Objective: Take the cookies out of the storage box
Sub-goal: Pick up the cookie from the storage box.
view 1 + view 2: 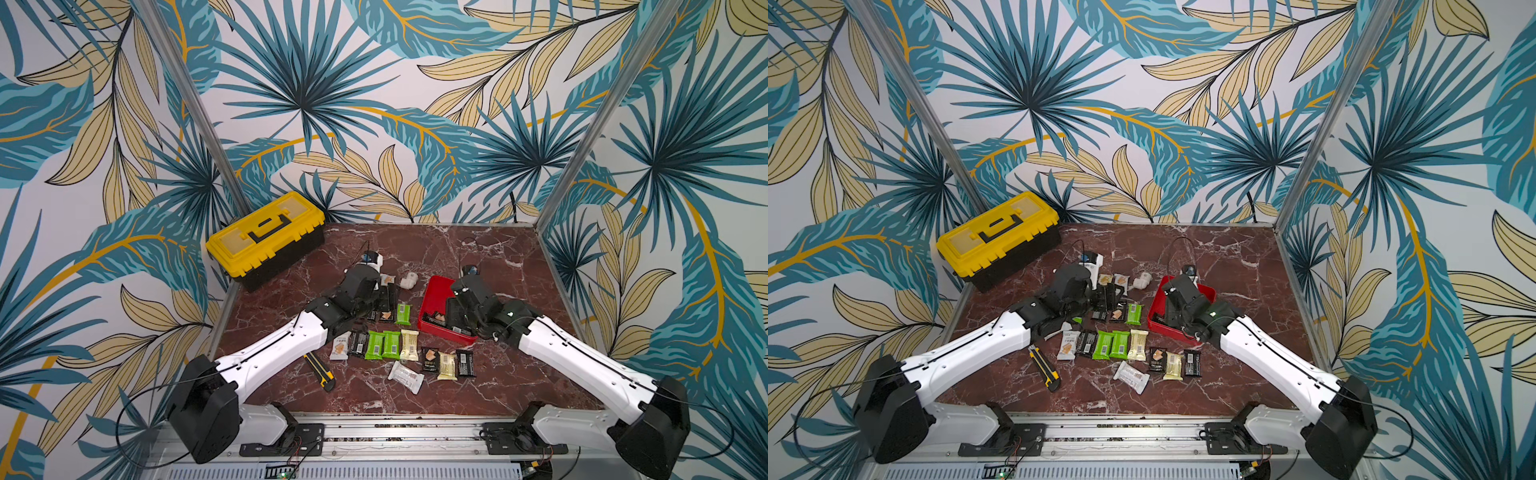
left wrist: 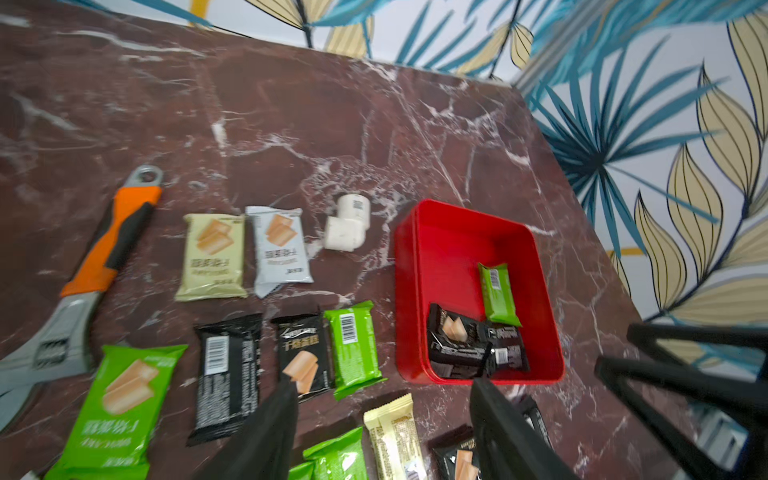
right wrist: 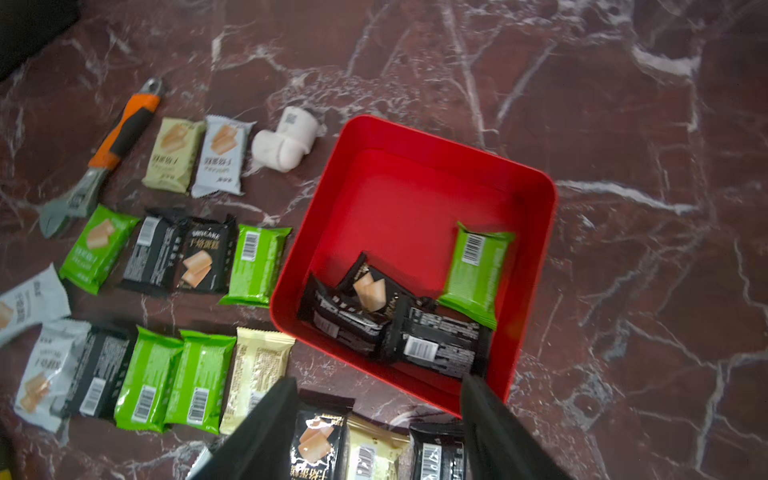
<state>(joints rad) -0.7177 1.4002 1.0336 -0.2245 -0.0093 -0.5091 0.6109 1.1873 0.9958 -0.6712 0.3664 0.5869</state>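
Top view, left to right: a yellow toolbox [image 1: 266, 237] stands at centre left of the frame by the wall. Below it a utility knife [image 1: 320, 370] lies beside the left arm. Just left of centre, the left gripper [image 1: 384, 297] hangs over the upper row of the cookies [image 1: 390, 345]. These lie in two rough rows on the marble table [image 1: 478, 249], the second row running across the lower middle of the frame. A white pipe elbow [image 1: 409, 279] lies just above and right of this gripper. Right of centre sits the storage box [image 1: 436, 291], red and turned at an angle to the table edge. The right gripper [image 1: 455, 318] hangs over its near half.

In the left wrist view the fingers [image 2: 266, 440] are spread with nothing between them. The box lies just past the right finger's tip, and table packets lie under and between the two fingers. A wrench [image 2: 114, 232] with an orange grip lies to the left of the packets.

In the right wrist view the fingers [image 3: 498, 428] are also spread wide and empty, straddling the box's near wall. A heap of black packets [image 3: 432, 345] rests against that wall, just past the tips. A green packet [image 3: 478, 274] lies by the side wall, touching the heap
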